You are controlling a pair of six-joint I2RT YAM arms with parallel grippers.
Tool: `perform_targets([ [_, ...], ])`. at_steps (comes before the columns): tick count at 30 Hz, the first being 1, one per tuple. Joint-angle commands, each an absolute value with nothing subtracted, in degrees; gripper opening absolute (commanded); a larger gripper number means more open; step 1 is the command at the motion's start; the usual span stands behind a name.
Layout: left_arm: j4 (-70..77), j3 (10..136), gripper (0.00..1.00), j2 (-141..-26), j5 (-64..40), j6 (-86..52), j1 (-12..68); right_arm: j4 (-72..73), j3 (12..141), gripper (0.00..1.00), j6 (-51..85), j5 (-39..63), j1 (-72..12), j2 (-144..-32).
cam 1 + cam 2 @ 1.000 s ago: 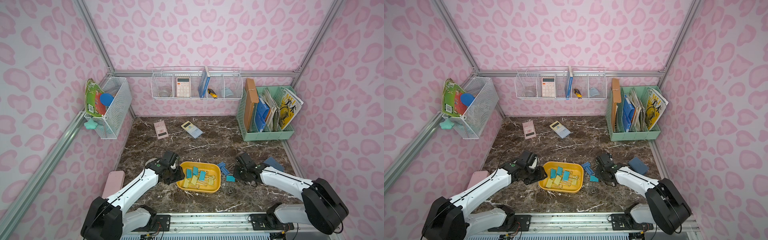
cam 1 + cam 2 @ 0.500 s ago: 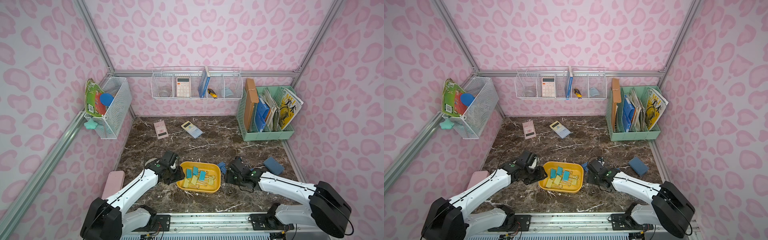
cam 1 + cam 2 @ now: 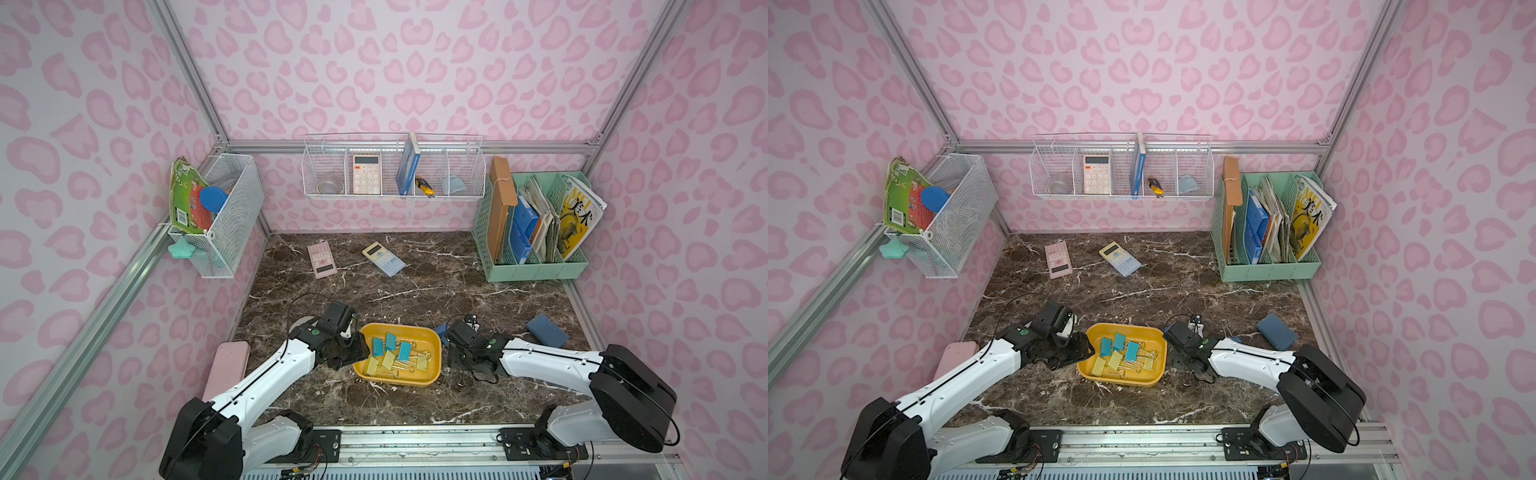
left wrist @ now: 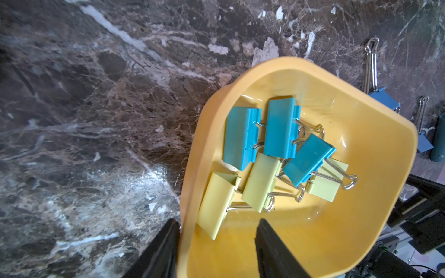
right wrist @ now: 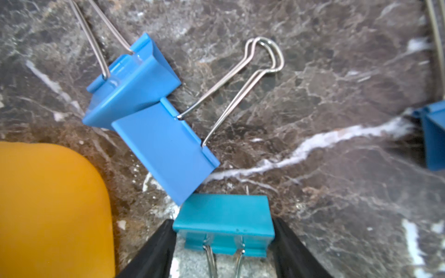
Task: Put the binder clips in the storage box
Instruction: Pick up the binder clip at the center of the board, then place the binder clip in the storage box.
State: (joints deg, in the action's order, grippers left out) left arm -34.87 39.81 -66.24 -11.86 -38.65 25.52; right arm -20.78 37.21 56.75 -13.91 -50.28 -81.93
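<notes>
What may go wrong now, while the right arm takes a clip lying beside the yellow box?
1. The right end effector is closing on the teal clip, and a blue clip rests a corner against it; lifting may drag that one along.
2. The left end effector straddles the storage box wall loosely, so a knock during the drop might shift or tip the box.
</notes>
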Motion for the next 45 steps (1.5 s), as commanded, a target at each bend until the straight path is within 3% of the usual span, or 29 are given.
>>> perform_targets([
  [1, -34.98, 39.81, 0.55, -66.33, -12.18, -37.89, 25.49, -20.18, 37.31, 0.6, 56.97, -14.85, -50.36, -82.93],
  [7, -35.07, 39.73, 0.55, -66.19, -12.17, -37.91, 25.49, -25.46, 39.56, 0.49, 57.56, -18.33, -50.46, -84.22],
  [14, -35.24, 39.9, 0.55, -66.7, -11.97, -37.88, 25.49, -37.47, 47.88, 0.47, 54.62, -25.46, -52.67, -78.81],
  [18, -35.18, 40.06, 0.55, -66.93, -11.87, -37.88, 25.49, -36.8, 53.48, 0.44, 45.6, -25.23, -55.87, -76.91],
  [25, -35.42, 40.01, 0.55, -66.98, -11.89, -37.97, 25.49, -20.63, 57.35, 0.43, 20.27, -12.0, -58.56, -79.06],
  [31, -35.77, 40.01, 0.55, -67.14, -11.58, -38.06, 25.49, -15.79, 59.71, 0.43, 6.41, -3.44, -59.02, -84.59],
  [37, -35.86, 40.17, 0.55, -67.32, -11.26, -37.97, 25.49, -16.24, 59.87, 0.43, 0.58, 2.62, -59.24, -90.14],
  [45, -35.86, 40.34, 0.55, -68.27, -11.24, -37.88, 25.49, -16.84, 56.15, 0.49, -3.91, 0.52, -58.69, -93.03],
])
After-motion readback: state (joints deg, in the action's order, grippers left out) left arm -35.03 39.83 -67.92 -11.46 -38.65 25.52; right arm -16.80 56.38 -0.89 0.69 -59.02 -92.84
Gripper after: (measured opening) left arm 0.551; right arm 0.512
